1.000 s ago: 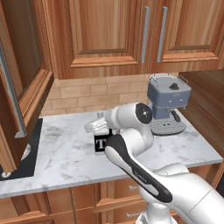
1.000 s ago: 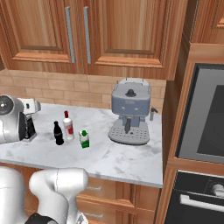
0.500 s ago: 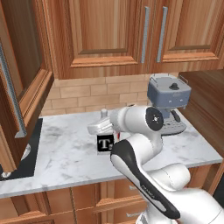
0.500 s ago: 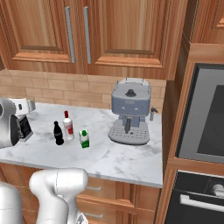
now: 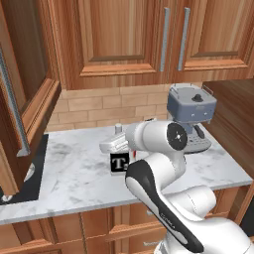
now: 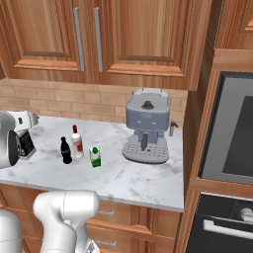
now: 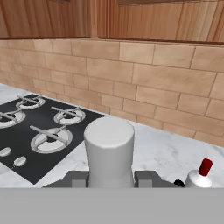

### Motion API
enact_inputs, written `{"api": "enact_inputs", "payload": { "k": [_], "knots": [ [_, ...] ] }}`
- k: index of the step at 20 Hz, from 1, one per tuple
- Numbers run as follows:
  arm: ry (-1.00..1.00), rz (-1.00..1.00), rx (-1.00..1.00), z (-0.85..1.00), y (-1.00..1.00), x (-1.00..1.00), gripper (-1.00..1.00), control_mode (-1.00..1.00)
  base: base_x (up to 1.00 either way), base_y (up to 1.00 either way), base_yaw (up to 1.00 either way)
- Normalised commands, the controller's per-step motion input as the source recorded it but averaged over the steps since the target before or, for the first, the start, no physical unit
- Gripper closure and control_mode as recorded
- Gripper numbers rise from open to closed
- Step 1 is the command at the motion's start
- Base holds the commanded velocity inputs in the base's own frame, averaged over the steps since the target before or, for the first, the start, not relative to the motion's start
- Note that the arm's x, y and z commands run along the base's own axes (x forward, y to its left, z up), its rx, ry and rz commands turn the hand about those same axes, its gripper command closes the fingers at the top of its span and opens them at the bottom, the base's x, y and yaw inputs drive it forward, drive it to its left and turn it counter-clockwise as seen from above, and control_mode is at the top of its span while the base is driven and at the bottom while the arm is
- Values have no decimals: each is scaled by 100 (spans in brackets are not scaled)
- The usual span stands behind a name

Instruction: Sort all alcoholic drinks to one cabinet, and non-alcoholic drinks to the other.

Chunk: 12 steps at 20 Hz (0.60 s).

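Marble counter [image 5: 74, 168], claw [image 7: 112, 178] gripping "T" bottle [image 5: 119, 162]

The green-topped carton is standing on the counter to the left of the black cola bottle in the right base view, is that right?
No. In the right base view the carton stands on the counter to the right of the black cola bottle, with the red-capped white bottle between and behind them.

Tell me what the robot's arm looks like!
The arm is smooth, shiny white, made of rounded tube-like segments. One joint has a dark round cap with a small light mark in the middle. The gripper is grey and blocky in the hand view. No cables show.
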Motion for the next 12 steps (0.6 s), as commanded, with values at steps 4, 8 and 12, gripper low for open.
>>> {"api": "enact_inputs", "payload": {
  "k": [4,8,12],
  "knots": [
    [-3,0,0,0,6,-16,100,100,-55,26,0],
    [0,0,0,0,0,0,100,100,-72,33,0],
    [0,0,0,0,0,0,100,100,-66,29,0]
  ]
}}
